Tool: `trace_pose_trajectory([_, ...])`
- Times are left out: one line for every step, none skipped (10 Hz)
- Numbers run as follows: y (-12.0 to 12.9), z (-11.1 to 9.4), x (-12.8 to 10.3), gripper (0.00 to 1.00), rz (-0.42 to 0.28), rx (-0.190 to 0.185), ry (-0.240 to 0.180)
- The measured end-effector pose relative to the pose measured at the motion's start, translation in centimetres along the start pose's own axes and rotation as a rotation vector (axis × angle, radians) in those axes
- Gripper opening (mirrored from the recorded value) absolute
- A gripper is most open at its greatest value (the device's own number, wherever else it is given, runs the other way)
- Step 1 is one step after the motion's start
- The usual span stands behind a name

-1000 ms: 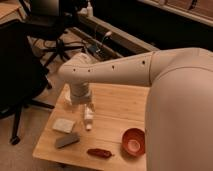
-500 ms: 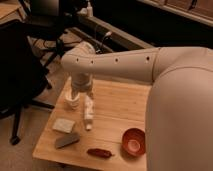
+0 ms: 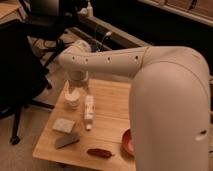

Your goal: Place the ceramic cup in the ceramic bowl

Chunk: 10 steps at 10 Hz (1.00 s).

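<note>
- Right, closest to me is my own arm (image 3: 170, 110), a big pale bulk filling the right side and reaching out over the bench (image 3: 110, 97).
- Down at the near edge of the wooden bench lies a dark red elongated object (image 3: 99, 153).
- Just beside it, the ceramic bowl (image 3: 127, 142), red-orange with a pale inside. Only its left part shows, the rest is hidden behind my arm.
- Over at the near left corner there's a grey wedge (image 3: 66, 141), and just behind it a pale flat block (image 3: 63, 125).
- Further in, a slim white bottle (image 3: 89, 110) lies on its side, cap end pointing toward the near edge.
- Next to the bottle on its left stands the ceramic cup (image 3: 73, 102), small and cream, on the bench's far left part, well apart from the bowl.
- My fingers (image 3: 76, 90) are well above that cup, wrist pointing straight down. They are partly open, not pinched on it.
- Beyond the bench, a dark office chair (image 3: 20, 65) stands on the floor at the left.
</note>
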Motion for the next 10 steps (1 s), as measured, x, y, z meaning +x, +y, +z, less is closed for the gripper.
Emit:
trace_pose_trajectory([0.5,0.9,-0.5,0.65,-0.010,0.006,-0.005])
trace_pose_trajectory([0.8,1.6,-0.8,0.65,-0.012,0.008,-0.006])
trace_pose_trajectory([1.0,2.6,-1.4,0.65,-0.009,0.008,-0.006])
trace_pose_trajectory([1.1,3.4,-1.7,0.65,-0.004,0.003,-0.003])
trace_pose_trajectory([1.3,3.9,-2.0,0.65,-0.004,-0.003,0.000])
trace_pose_trajectory([1.5,4.7,-2.4,0.65,0.001,-0.014,0.007])
trace_pose_trajectory([1.3,5.6,-2.9,0.65,0.007,-0.022,0.013])
trace_pose_trajectory([1.2,6.3,-3.3,0.65,0.013,-0.028,0.019])
trace_pose_trajectory([1.2,7.0,-3.6,0.65,0.017,-0.033,0.026])
trace_pose_trajectory([1.4,7.8,-3.9,0.65,0.017,-0.038,0.033])
